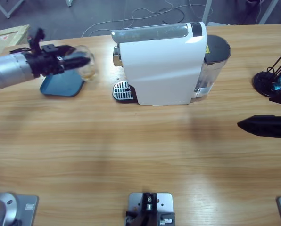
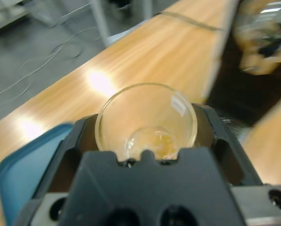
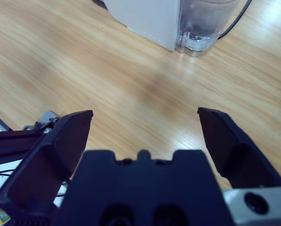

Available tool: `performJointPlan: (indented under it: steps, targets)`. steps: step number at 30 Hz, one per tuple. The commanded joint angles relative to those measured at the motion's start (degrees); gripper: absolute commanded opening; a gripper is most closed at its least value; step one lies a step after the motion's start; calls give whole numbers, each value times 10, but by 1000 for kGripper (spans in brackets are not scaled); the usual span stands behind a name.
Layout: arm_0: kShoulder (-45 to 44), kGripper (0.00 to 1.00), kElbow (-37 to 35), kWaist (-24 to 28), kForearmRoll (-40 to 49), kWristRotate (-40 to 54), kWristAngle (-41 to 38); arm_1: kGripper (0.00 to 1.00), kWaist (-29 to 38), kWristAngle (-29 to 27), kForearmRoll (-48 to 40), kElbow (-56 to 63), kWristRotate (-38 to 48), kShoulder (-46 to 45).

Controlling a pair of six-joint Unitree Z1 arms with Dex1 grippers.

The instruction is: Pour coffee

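The left tool (image 2: 147, 141) is clamped around a clear glass tumbler (image 2: 146, 120), its mouth facing toward the wrist camera. A shallow layer of pale amber coffee (image 2: 154, 140) sits at the glass's bottom. From above, that tool (image 1: 79, 61) holds the glass (image 1: 87, 69) at 10 o'clock on the worktop (image 1: 131, 150), over the edge of a blue tray (image 1: 61, 84). The white coffee machine (image 1: 161, 63) stands just beside it, toward 12 o'clock. The right tool (image 3: 145, 129) hovers with its jaws spread wide at 3 o'clock.
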Motion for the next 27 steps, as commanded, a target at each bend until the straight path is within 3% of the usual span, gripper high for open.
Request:
performJointPlan:
  steps: [1,9,27]
  targets:
    - [39,0,-1,46,4,-70,205,1000,5,-5,-2,5,6,18]
    - [93,0,-13,67,4,-77,262,1000,5,-2,-4,1,6,33]
    - [132,0,-44,53,12,-89,230,1000,5,-2,-2,3,6,32]
